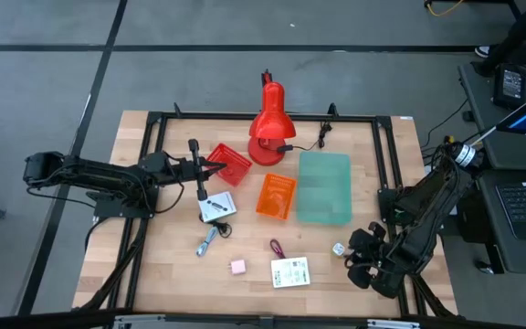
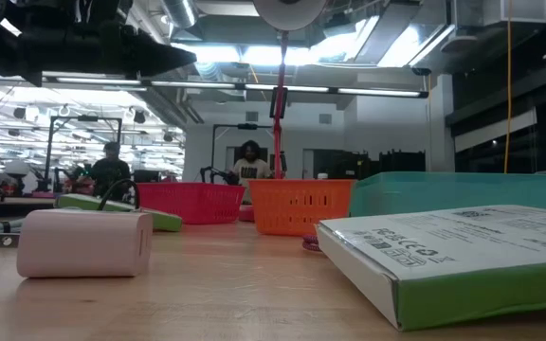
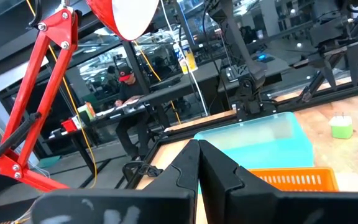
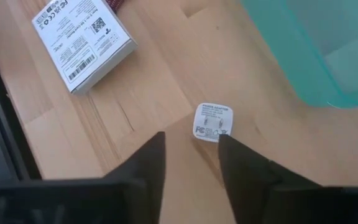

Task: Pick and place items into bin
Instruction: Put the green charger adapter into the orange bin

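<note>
The right gripper (image 4: 191,158) hovers with fingers apart over the white charger cube (image 4: 213,122); the left gripper (image 3: 197,163) is pressed together.

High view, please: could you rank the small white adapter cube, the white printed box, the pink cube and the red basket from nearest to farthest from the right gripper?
Measured from the right gripper, near the table's front right corner:
1. Small white adapter cube, just beside the gripper.
2. White printed box, front centre.
3. Pink cube, further left along the front.
4. Red basket, far back left, by the left arm.
</note>
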